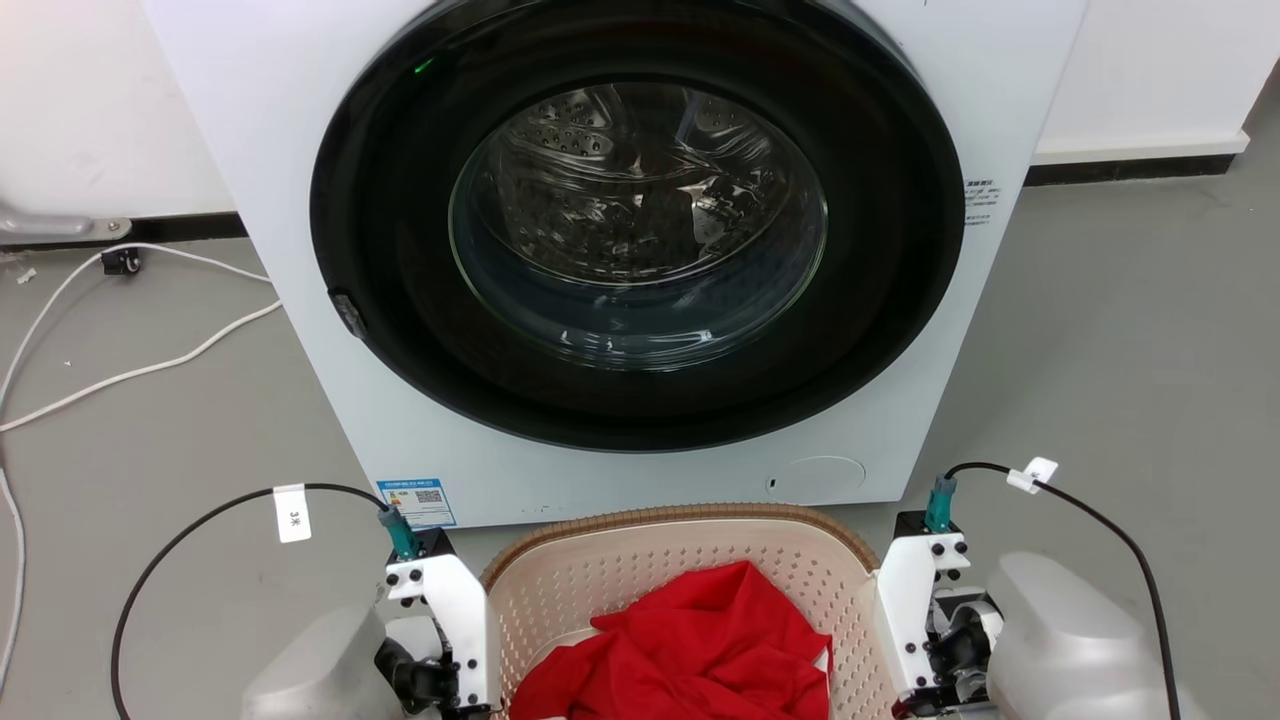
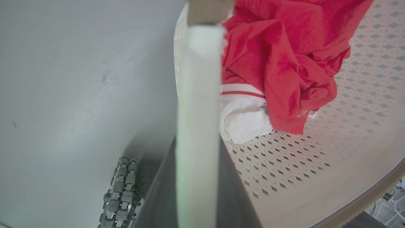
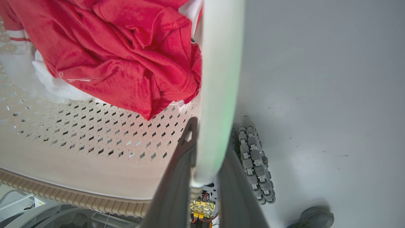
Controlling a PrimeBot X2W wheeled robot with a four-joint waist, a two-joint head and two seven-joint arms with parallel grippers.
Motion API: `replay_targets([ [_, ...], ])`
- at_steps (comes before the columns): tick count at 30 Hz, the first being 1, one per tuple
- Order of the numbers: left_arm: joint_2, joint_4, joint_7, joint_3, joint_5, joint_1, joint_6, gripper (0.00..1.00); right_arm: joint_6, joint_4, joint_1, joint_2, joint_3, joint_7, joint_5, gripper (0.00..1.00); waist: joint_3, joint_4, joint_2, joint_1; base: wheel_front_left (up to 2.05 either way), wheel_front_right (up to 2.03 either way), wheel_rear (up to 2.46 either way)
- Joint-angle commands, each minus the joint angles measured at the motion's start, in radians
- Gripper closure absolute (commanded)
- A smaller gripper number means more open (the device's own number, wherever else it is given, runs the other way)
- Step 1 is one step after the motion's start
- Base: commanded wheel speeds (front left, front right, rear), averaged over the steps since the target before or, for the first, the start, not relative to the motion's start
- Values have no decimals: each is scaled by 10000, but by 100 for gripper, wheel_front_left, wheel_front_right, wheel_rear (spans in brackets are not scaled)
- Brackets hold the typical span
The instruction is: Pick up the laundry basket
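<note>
The left gripper [image 2: 197,145] has its jaws pinched on one white handle [image 2: 197,79], and the right gripper [image 3: 210,139] pinches the other, so the grasp looks made. The laundry basket [image 1: 650,565], holding a red garment [image 1: 690,650], sits between them just before the washer [image 1: 400,470]. Next comes the lift, which calls for both arms to rise evenly to keep it level.

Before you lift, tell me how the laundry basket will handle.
Probably light: the laundry basket is perforated plastic holding just a red garment and some white cloth. Its walls may flex a little. Held at both handles by the left pincer and right pincer, it should stay level, though the loose garment could slide.
</note>
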Motion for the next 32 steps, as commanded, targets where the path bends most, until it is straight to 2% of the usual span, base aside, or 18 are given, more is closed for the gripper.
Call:
replay_targets([
  [1,-109,-116,-79,6,-107,22,-79,100,0,7,181,25,-21,13,-103,100,-19,-12,0,2,0,0,0],
  [32,-110,-36,-379,-328,-509,-108,-90,100,0,10,162,107,-528,71,-516,100,53,-60,0,2,0,0,0],
])
